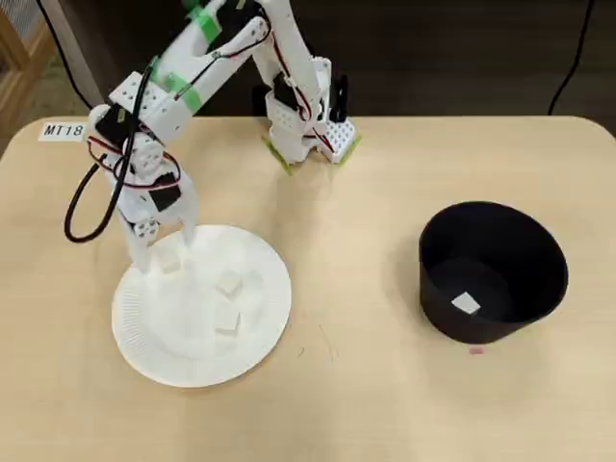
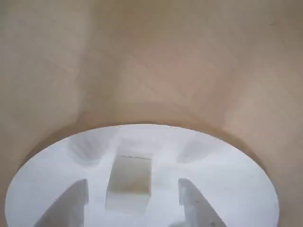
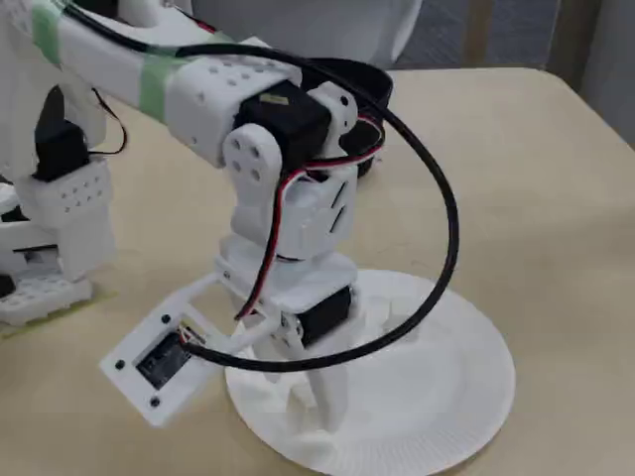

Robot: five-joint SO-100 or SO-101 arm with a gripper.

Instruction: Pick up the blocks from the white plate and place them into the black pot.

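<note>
Pale wood table (image 1: 366, 385) bears white plate (image 1: 154, 342), black pot (image 1: 539, 279), arm base (image 1: 310, 135).

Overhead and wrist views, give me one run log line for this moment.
gripper: open, straddling block | white plate: three blocks on it | black pot: one block inside

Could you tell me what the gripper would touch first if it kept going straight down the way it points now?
Probably the plate, on either side of the block lying between its open fingers; the gripper points down at the plate, which lies just beneath. Depth is hard to judge.

Pincer (image 2: 132, 198) fingertips cut off below
</note>
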